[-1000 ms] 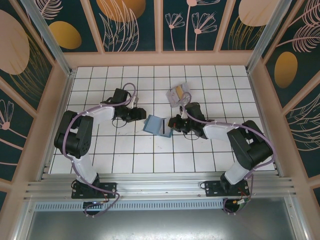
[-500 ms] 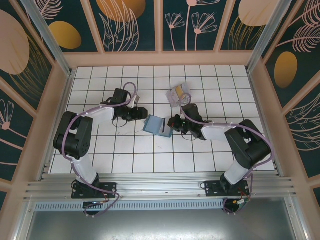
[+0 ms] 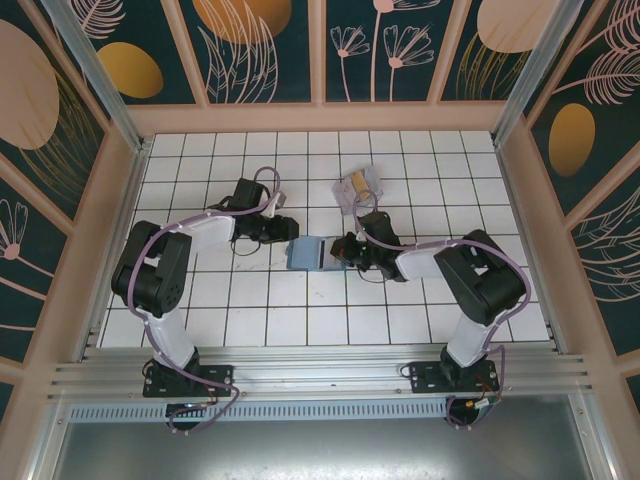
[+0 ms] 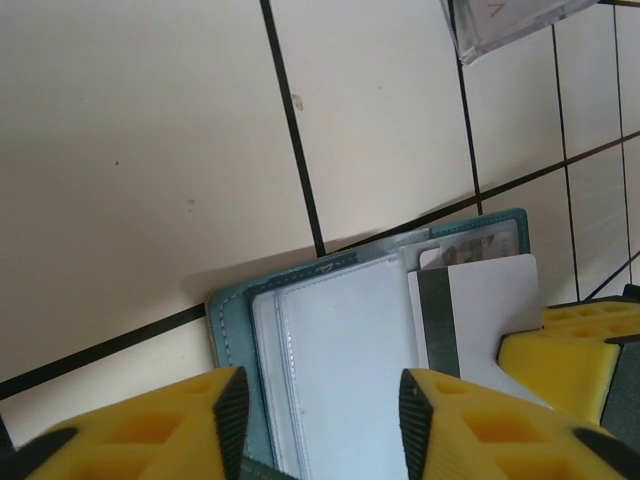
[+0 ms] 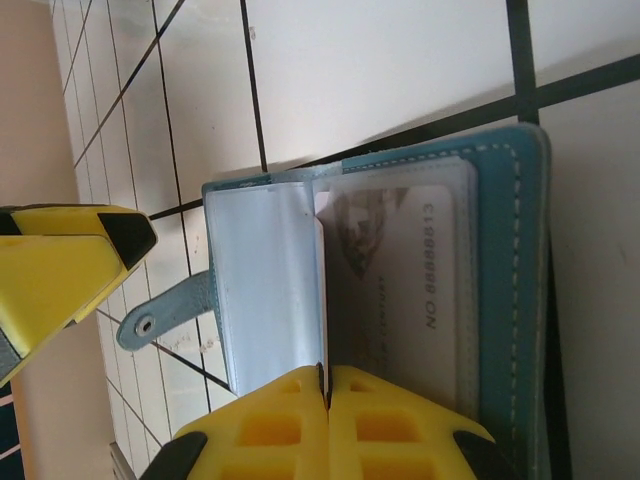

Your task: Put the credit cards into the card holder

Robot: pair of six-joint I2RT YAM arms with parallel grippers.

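The teal card holder (image 3: 303, 252) lies open on the white grid between both arms. My left gripper (image 4: 322, 425) hangs over its left leaf (image 4: 330, 340), jaws apart, with the pale inner sleeve showing between them. My right gripper (image 5: 327, 385) is shut on a white credit card with a grey stripe (image 4: 485, 300). That card stands edge-on (image 5: 322, 290) against the sleeve's open side. Another card printed with numbers (image 5: 400, 290) sits inside the holder's right leaf (image 5: 500, 250). A clear plastic case with something yellow in it lies a square behind the holder.
The holder's strap with its snap (image 5: 165, 315) sticks out on the left side. Wooden walls (image 3: 120, 200) enclose the tiled table (image 3: 250, 300), and an aluminium rail (image 3: 320, 375) runs along the near edge. Both arm bases sit there.
My left gripper has slid right up to the holder and its jaws have narrowed. The right gripper has moved left, bringing the card onto the holder, which has turned from slanted to square with the grid.
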